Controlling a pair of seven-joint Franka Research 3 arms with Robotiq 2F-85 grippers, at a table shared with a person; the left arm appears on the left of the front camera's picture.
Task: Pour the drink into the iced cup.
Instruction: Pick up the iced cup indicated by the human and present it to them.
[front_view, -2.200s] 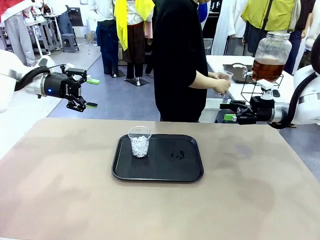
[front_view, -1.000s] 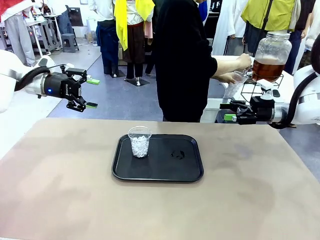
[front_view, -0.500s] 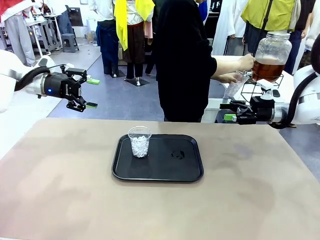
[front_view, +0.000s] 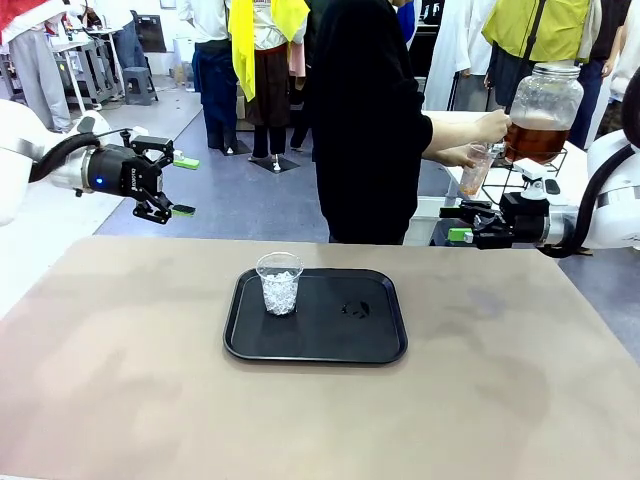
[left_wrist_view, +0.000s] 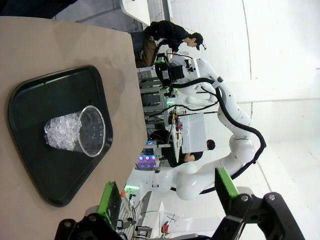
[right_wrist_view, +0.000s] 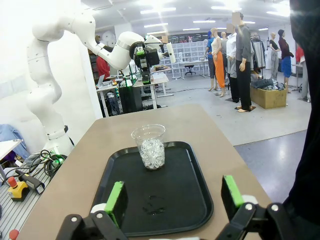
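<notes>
The iced cup (front_view: 279, 284), a clear plastic tumbler roughly half full of white ice cubes, stands upright on the left part of a black rectangular tray (front_view: 380, 345) in the middle of the bench. The drink (front_view: 532, 140), a translucent amber-brown liquid, fills the lower part of a large clear glass jar (front_view: 545, 95) beyond the bench's far right corner. Some of it also colours a small clear cup (front_view: 473, 172) that a person's hand (front_view: 457, 156) holds just beside the jar.

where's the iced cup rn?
Front view: the iced cup stands upright in the far-left part of the black tray, which sits mid-table, just left of centre.
</notes>
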